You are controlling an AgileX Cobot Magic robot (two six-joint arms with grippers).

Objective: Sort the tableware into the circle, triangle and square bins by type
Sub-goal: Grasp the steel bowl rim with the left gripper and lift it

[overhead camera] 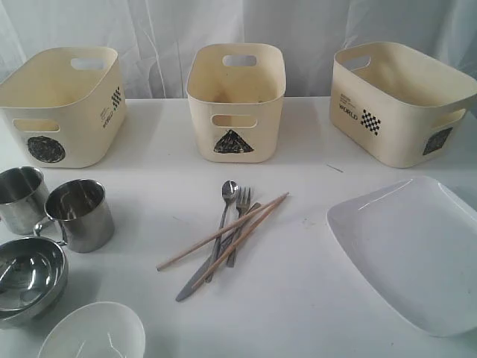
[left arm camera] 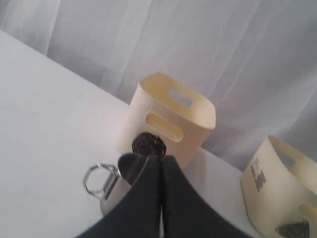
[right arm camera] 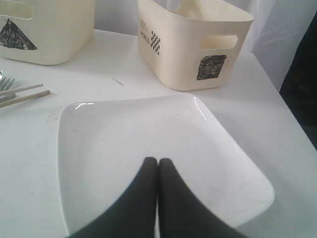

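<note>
White bowl [overhead camera: 93, 332] sat nearest, front-left on table [overhead camera: 298, 313], beside steel bowl [overhead camera: 30, 276].

Progress, as judged: nothing sorted. Circle bin [overhead camera: 63, 104], triangle bin [overhead camera: 235, 101] and square bin [overhead camera: 399, 101] showed no contents; every piece lay on table.

Count:
- three bins
- two steel mugs [overhead camera: 78, 215]
- two bowls
- one plate [overhead camera: 414, 250], at right
- one spoon [overhead camera: 227, 195], one fork [overhead camera: 241, 209], one knife [overhead camera: 192, 285]
- two chopsticks [overhead camera: 223, 239], crossed over cutlery mid-table

Left gripper [left arm camera: 161, 161]: fingers pressed together, empty, near mug. Right gripper [right arm camera: 158, 162]: same, over plate.

We see our end effector [right arm camera: 157, 161], fingers pressed together, over the near part of the white plate [right arm camera: 148, 126]. Ahead, past the plate, stands the square bin [right arm camera: 190, 47]; the triangle bin [right arm camera: 47, 34], chopsticks [right arm camera: 22, 95] and fork [right arm camera: 6, 83] sit farther off to one side on the bench [right arm camera: 280, 134].
</note>
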